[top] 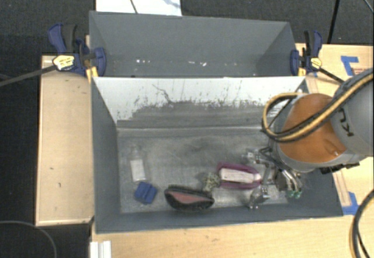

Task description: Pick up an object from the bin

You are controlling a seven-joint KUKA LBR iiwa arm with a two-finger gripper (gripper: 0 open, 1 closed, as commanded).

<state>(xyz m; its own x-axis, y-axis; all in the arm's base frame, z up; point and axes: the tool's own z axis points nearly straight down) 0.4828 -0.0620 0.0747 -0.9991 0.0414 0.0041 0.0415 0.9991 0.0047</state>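
you had the gripper (pixel 259 182) low in the bin's (pixel 187 154) btm right, fingers (pixel 255 200) spread wide either side of the purple pack w/ white label (pixel 236 175); black oval case (pixel 188 198) just left.

We count one clear little bottle (pixel 137 168), one blue block (pixel 145 193), one black oval case (pixel 188 199), one purple-and-white package (pixel 238 175) and one small crumpled scrap (pixel 210 180) in the bin (pixel 175 105).

Nothing can be read with certainty: the white label (pixel 238 176) on the purple item (pixel 229 168), lower right of frame, is illegible.
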